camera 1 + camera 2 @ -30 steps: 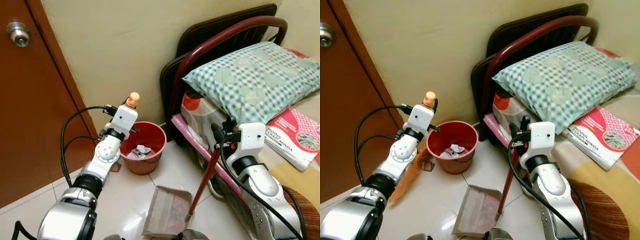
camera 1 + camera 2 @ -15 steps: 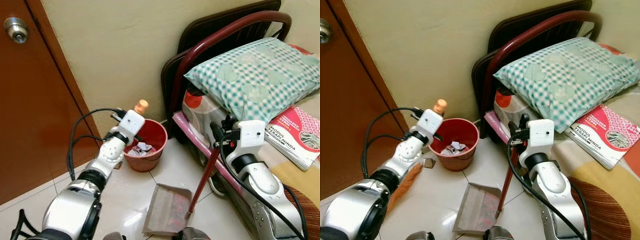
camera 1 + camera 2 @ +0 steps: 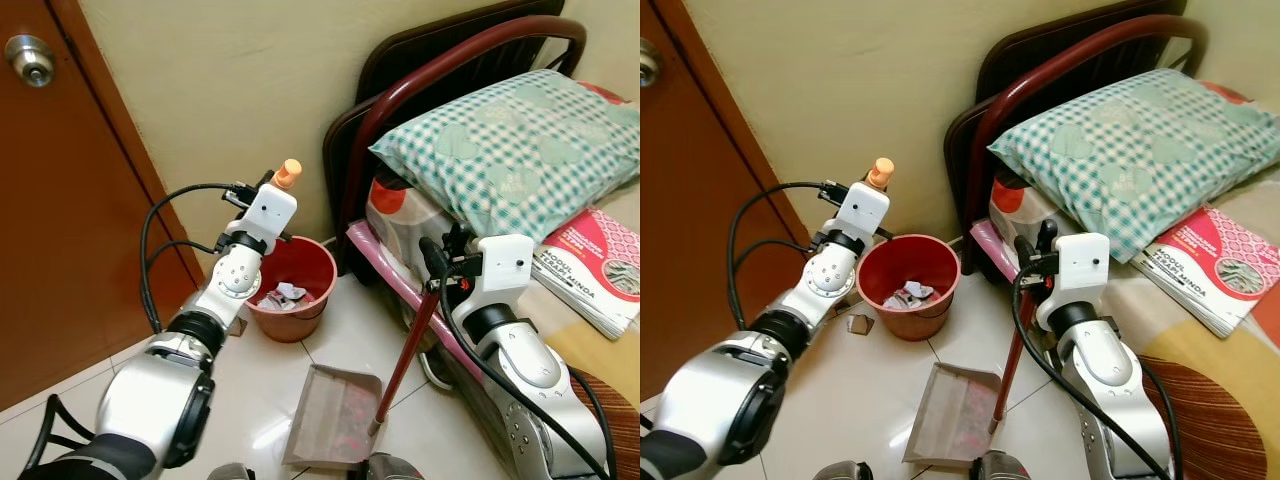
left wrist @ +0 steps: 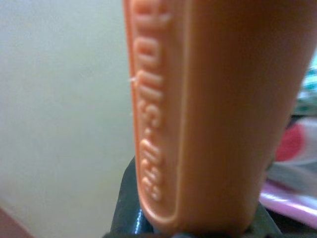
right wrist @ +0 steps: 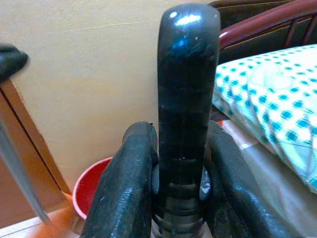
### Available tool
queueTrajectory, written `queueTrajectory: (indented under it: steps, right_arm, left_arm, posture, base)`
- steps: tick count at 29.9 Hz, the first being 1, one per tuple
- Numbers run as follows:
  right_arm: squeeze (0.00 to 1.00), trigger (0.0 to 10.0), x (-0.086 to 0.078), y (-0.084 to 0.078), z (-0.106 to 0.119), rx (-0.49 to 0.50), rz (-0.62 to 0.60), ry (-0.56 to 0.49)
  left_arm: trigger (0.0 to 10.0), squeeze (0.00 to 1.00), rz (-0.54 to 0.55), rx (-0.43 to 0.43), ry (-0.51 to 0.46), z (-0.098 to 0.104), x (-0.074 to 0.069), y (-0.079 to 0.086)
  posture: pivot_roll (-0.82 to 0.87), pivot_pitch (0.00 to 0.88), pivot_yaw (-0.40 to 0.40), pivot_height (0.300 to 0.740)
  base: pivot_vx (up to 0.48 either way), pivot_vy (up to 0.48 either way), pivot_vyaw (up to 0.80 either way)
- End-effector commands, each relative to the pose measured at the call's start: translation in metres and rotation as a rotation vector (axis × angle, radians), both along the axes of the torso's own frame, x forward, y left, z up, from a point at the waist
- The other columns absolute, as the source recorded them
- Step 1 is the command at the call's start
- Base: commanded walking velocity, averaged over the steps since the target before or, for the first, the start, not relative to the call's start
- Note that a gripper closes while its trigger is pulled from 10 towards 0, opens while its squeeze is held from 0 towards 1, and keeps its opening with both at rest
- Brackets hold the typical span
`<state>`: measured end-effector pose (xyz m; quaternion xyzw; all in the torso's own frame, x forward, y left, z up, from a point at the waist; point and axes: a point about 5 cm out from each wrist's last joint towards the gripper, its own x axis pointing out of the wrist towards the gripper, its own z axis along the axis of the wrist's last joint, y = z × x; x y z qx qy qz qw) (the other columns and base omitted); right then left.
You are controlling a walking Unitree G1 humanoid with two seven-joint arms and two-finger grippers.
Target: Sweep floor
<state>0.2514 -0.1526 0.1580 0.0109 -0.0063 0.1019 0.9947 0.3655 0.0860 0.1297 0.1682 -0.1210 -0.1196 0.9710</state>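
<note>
The dustpan (image 3: pixel 333 417) lies flat on the pale tiled floor (image 3: pixel 260 385) beside the bed, with reddish and dark bits on its tray, and its dark red handle (image 3: pixel 407 350) rises at a slant to the right gripper (image 3: pixel 440 262), whose two black fingers (image 5: pixel 130 178) are clamped on either side of the handle's black top end (image 5: pixel 184 99). The left gripper (image 3: pixel 276 190) is raised near the cream wall, well above the rim of a red bucket (image 3: pixel 292 300), and grips an orange broom handle (image 4: pixel 198 109) with raised lettering along it; the handle's orange tip (image 3: pixel 288 172) sticks up past the white wrist housing. The broom's head cannot be made out behind the arm. The bucket stands on the floor against the wall, between the brown door (image 3: pixel 60 230) and the bed frame, and holds crumpled scraps of paper (image 3: pixel 285 294). A small brown scrap (image 3: pixel 859 324) lies on the tiles just beside the bucket. On the bed to the right rest a green checked pillow (image 3: pixel 500 140) and, near it, a pink and white book (image 3: pixel 600 270); a curved dark red headboard rail (image 3: pixel 440 70) arches behind the pillow.
</note>
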Motion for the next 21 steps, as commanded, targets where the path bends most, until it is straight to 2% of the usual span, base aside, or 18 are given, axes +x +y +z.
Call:
queueTrajectory:
  steps: [1, 3, 6, 7, 8, 12, 14, 19, 21]
  right_arm:
    - [0.0, 10.0, -0.001, 0.002, 0.011, 0.009, 0.008, -0.042]
    - [0.0, 10.0, -0.001, 0.002, 0.012, 0.011, 0.011, -0.043]
    - [0.0, 10.0, -0.002, 0.001, 0.012, 0.01, 0.011, -0.039]
    - [0.0, 10.0, -0.002, 0.0, 0.012, 0.009, 0.011, -0.038]
    - [0.0, 10.0, -0.002, 0.0, 0.012, 0.008, 0.012, -0.036]
    - [0.0, 10.0, 0.0, 0.0, 0.012, 0.009, 0.014, -0.034]
    - [0.0, 10.0, 0.0, 0.0, 0.012, 0.01, 0.015, -0.034]
    - [0.0, 10.0, 0.004, 0.002, 0.009, 0.019, 0.026, -0.032]
    - [0.0, 10.0, 0.006, 0.003, 0.008, 0.024, 0.031, -0.028]
  left_arm:
    - [10.0, 0.0, 0.001, -0.04, 0.046, -0.007, -0.002, -0.003]
    - [10.0, 0.0, 0.017, -0.065, 0.1, -0.017, -0.006, -0.002]
    - [10.0, 0.0, 0.034, -0.051, 0.213, -0.038, -0.012, 0.001]
    - [10.0, 0.0, 0.036, -0.05, 0.24, -0.042, -0.013, 0.002]
    - [10.0, 0.0, 0.039, -0.092, 0.275, -0.045, -0.013, 0.003]
    - [10.0, 0.0, 0.058, -0.087, 0.347, -0.049, -0.011, 0.008]
    - [10.0, 0.0, 0.061, -0.087, 0.362, -0.05, -0.011, 0.009]
    - [10.0, 0.0, 0.086, -0.148, 0.392, -0.052, -0.01, 0.029]
    - [10.0, 0.0, 0.067, -0.145, 0.382, -0.054, -0.014, 0.034]
  posture:
    - [-0.21, 0.173, 0.01, 0.74]
    - [-0.21, 0.174, 0.008, 0.74]
    - [-0.22, 0.178, 0.002, 0.74]
    - [-0.22, 0.178, 0.002, 0.74]
    - [-0.22, 0.178, 0.002, 0.74]
    - [-0.21, 0.171, 0.008, 0.74]
    - [-0.21, 0.171, 0.008, 0.74]
    - [-0.16, 0.162, 0.017, 0.74]
    - [-0.13, 0.158, 0.017, 0.74]
  base:
    - [0.0, 0.0, 0.0]
    - [0.0, 0.0, 0.0]
    - [0.0, 0.0, 0.0]
    - [0.0, 0.0, 0.0]
    - [0.0, 0.0, 0.0]
    - [0.0, 0.0, 0.0]
    - [0.0, 0.0, 0.0]
    - [0.0, 0.0, 0.0]
    - [0.0, 0.0, 0.0]
